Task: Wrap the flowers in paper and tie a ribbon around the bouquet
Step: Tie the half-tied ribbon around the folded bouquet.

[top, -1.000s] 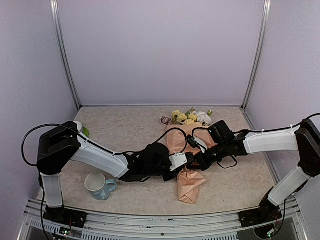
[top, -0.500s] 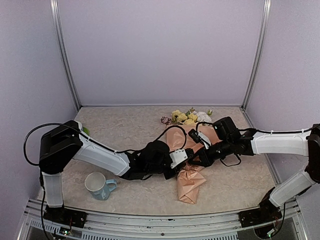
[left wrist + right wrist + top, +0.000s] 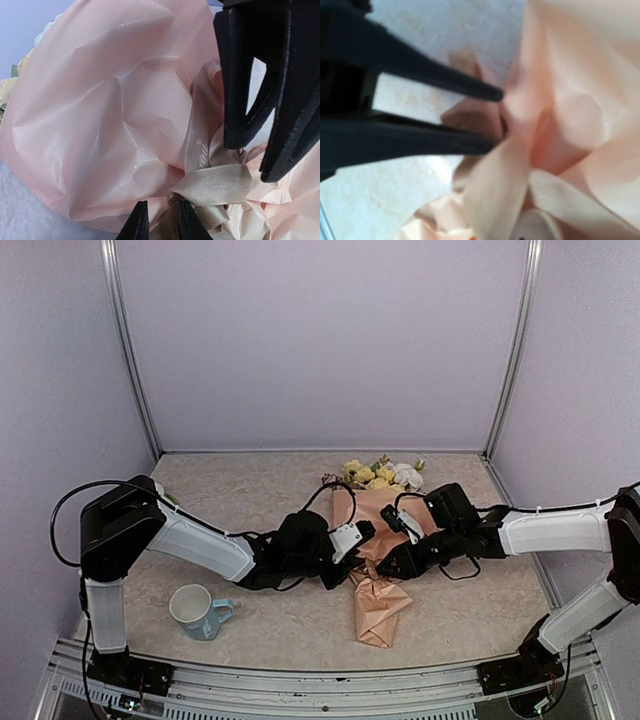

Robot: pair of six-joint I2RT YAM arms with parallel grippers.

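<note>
- Bouquet (image 3: 378, 605) lying on table (image 3: 250, 490), flowers (image 3: 380, 475) pointing toward far wall.
- Paper (image 3: 100, 125) bunching at waist; ribbon (image 3: 215, 182) crossing there in loose knot.
- Your left gripper (image 3: 161, 221) standing partly open at ribbon, tips a little apart.
- Your right gripper (image 3: 497, 119) standing with jaws apart at crumpled neck, gripping nothing.
- Judgement: satin likely sliding easily; paper thin, creasing, tearing if you are pulling hard.
- You are better off taking ribbon by flat tail just beside knot, not by paper.
</note>
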